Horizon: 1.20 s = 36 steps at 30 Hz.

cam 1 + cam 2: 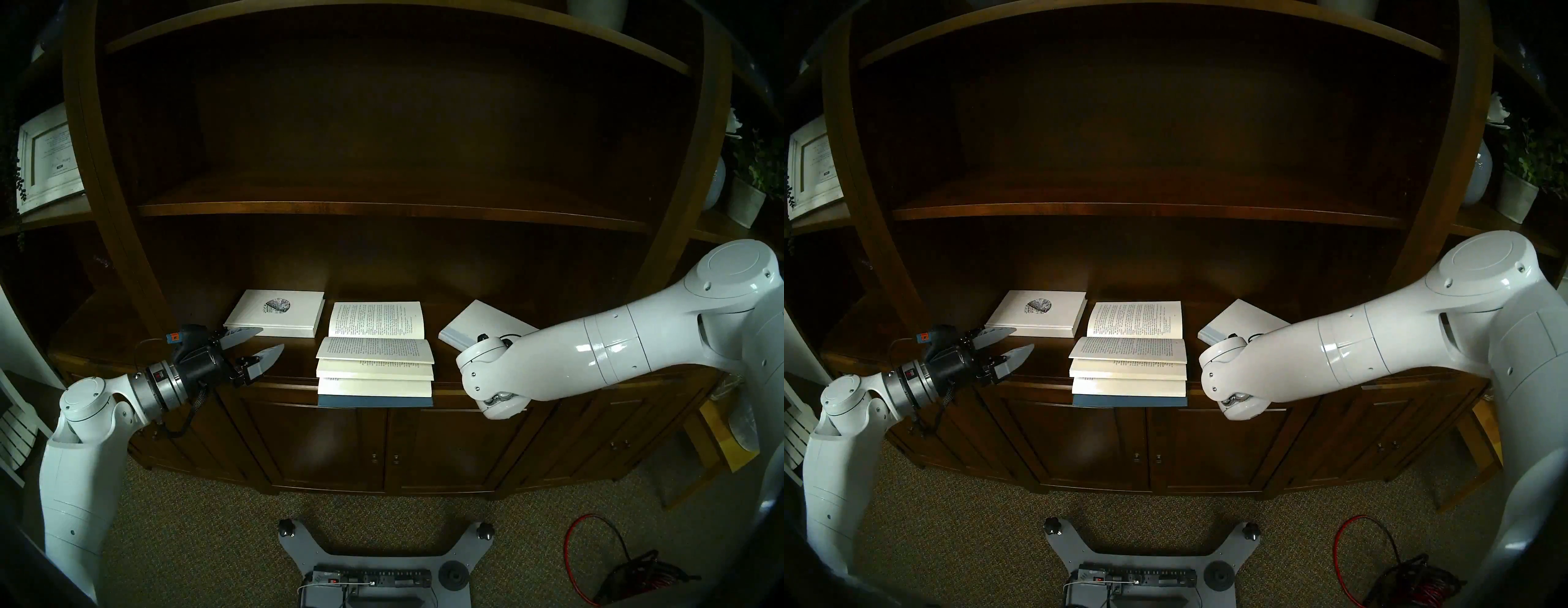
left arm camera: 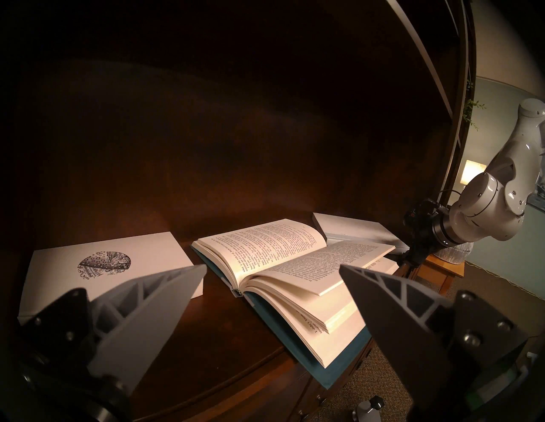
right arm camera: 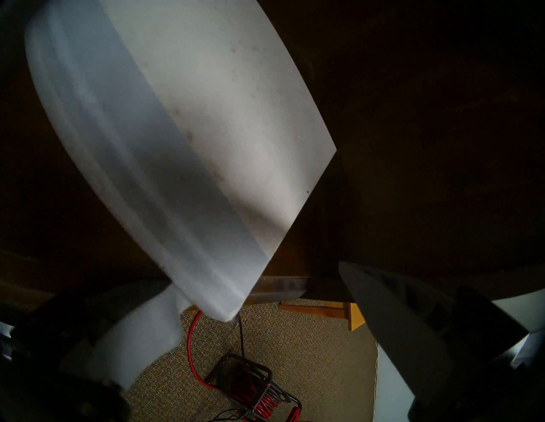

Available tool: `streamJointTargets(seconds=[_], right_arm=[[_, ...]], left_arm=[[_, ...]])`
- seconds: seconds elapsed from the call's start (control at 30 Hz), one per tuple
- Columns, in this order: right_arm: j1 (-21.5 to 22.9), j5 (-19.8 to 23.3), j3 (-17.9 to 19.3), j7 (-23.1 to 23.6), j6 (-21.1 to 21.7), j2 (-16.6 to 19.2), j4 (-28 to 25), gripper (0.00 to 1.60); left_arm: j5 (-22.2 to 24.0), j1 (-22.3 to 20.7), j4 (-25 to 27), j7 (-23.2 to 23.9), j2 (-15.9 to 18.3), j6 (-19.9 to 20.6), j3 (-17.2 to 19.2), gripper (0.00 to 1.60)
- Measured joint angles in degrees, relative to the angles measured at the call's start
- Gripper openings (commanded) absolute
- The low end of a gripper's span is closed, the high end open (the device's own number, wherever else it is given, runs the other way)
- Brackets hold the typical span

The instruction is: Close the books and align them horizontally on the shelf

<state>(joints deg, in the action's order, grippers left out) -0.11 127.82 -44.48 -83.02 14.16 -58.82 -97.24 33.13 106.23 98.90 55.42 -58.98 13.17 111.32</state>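
Observation:
Three books lie on the dark wooden shelf (image 1: pixel 292 363). In the middle is a blue-covered, cream-paged book (image 1: pixel 375 354) (image 2: pixel 283 265), open, with its front edge over the ledge's rim. A closed white book with a round emblem (image 1: pixel 275 314) (image 2: pixel 103 262) lies at the left. At the right a closed white book with a pale blue spine (image 1: pixel 479 320) (image 3: pixel 188 141) sits askew. My left gripper (image 1: pixel 273 337) (image 2: pixel 272 265) hovers open beside the emblem book, empty. My right gripper (image 3: pixel 256 277) is open around the skewed book's corner; the wrist hides it in the head views.
An upper shelf board (image 1: pixel 382 210) runs above the books. Panelled cabinet doors (image 1: pixel 339 446) stand below the ledge. A framed picture (image 1: pixel 46 157) sits far left and a potted plant (image 1: pixel 751 187) far right. On the carpet are my base (image 1: pixel 373 564) and a red cable reel (image 1: pixel 628 569).

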Motion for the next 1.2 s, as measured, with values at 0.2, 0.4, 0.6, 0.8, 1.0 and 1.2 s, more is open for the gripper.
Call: streamJointTargets(seconds=[0.2, 0.4, 0.6, 0.8, 1.0, 1.2], right_arm=[[1.09, 0.31, -1.30, 0.15, -0.15, -0.43, -0.62, 1.60], [1.89, 0.89, -1.73, 0.12, -0.30, -0.60, -1.07, 1.60], [2.48, 1.36, -1.80, -0.22, -0.97, -0.48, -1.74, 1.60], [3.04, 1.51, -1.92, -0.36, -1.58, -0.56, -2.50, 1.60], [3.63, 1.56, -2.01, -0.39, -1.96, -0.71, -2.99, 1.60], [4.92, 0.96, -1.80, -0.36, -2.42, -1.35, -2.97, 1.60]], left_arm=[[-0.02, 0.00, -0.01, 0.01, 0.01, 0.00, 0.00, 1.60], [-0.03, 0.00, -0.03, 0.02, 0.01, 0.00, 0.00, 1.60], [-0.04, 0.00, -0.04, 0.03, 0.02, 0.00, -0.01, 1.60], [-0.06, 0.00, -0.05, 0.03, 0.03, 0.00, -0.01, 1.60], [-0.08, 0.00, -0.06, 0.04, 0.04, 0.00, -0.02, 1.60], [-0.11, 0.00, -0.07, 0.05, 0.05, 0.00, -0.02, 1.60]])
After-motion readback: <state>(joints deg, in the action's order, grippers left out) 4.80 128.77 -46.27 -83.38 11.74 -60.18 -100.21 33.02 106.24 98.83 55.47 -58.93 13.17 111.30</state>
